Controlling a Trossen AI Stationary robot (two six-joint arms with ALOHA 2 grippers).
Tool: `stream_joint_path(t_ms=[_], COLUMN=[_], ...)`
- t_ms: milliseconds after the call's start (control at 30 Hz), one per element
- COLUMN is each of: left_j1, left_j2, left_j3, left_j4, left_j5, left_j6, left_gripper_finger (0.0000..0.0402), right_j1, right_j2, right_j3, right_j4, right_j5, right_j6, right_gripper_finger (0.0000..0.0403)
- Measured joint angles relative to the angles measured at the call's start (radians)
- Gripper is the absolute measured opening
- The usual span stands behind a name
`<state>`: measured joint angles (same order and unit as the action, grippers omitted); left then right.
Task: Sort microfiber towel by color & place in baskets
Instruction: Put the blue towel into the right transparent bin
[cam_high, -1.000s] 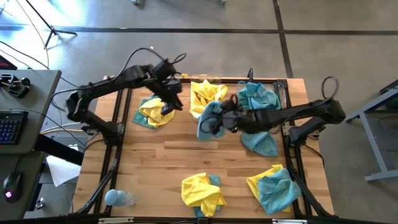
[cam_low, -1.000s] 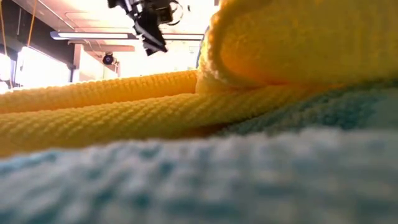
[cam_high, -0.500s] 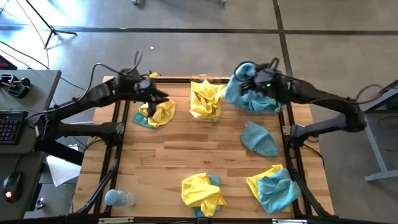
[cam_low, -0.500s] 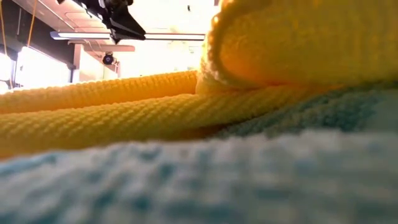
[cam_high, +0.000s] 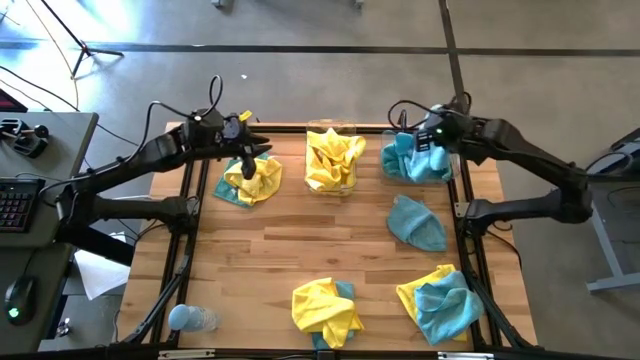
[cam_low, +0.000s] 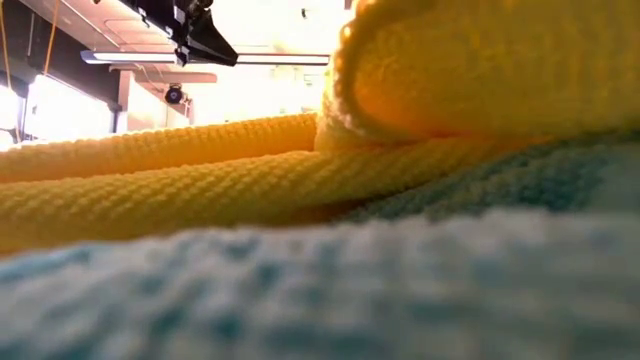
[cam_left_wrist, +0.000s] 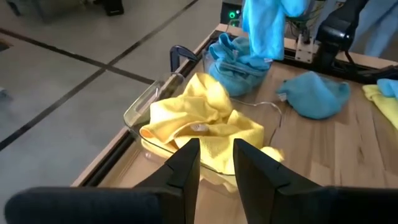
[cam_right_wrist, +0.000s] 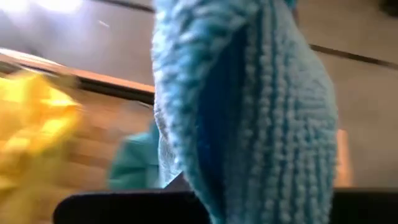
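My right gripper (cam_high: 424, 138) is shut on a teal towel (cam_left_wrist: 268, 30) above the far-right clear basket (cam_left_wrist: 214, 55), which holds teal cloths. The middle basket (cam_left_wrist: 140, 107) holds yellow towels (cam_high: 333, 158). My left gripper (cam_left_wrist: 214, 152) is open and empty. It hovers near the far-left edge over a yellow towel lying on a teal one (cam_high: 251, 180). Loose on the table lie a teal towel (cam_high: 416, 222) and two yellow-and-teal piles (cam_high: 325, 305) (cam_high: 440, 298). My right gripper holds the teal towel by its bunched upper part (cam_right_wrist: 249, 106); the cloth itself hides the fingers. It comes from above. The towel hangs below it, lifted off the table, with its lower end (cam_left_wrist: 266, 56) just over the teal cloths in the basket; whether they touch I cannot tell.
A pale blue bottle (cam_high: 186, 318) lies at the near-left corner. In the low view, a yellow towel (cam_low: 300, 170) and a teal one (cam_low: 320, 290) close to the lens block nearly everything. Bare wood (cam_high: 320, 235) lies in the table's middle.
My right gripper carried the teal towel from the table's middle up and toward the far-right, and it now hangs over the teal basket. My left gripper rose and shifted a little but is still above the yellow-on-teal pile.
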<state>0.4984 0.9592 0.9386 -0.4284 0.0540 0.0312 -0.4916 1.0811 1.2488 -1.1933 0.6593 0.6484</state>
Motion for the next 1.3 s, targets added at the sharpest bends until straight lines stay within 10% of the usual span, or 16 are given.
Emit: stream_joint_path(t_ms=[500,967,1300], left_j1=[0.000,0.000,0.000], left_j2=[0.014,0.014,0.014], left_j3=[0.000,0.000,0.000], left_j4=[0.009,-0.032,-0.031], left_j5=[-0.041,-0.040,-0.040], left_j6=[-0.031,-0.076,-0.081], left_gripper_finger=[0.0082,0.0082,0.0082], right_j1=[-0.083,-0.278,-0.273], right_j2=[0.335,0.379,0.361], right_j3=[-0.001,-0.001,-0.001], right_j4=[-0.024,0.001,-0.088], right_j5=[-0.278,-0.417,-0.422], right_j6=[-0.076,-0.028,0.006], right_gripper_finger=[0.0000,0.0003,0.0094])
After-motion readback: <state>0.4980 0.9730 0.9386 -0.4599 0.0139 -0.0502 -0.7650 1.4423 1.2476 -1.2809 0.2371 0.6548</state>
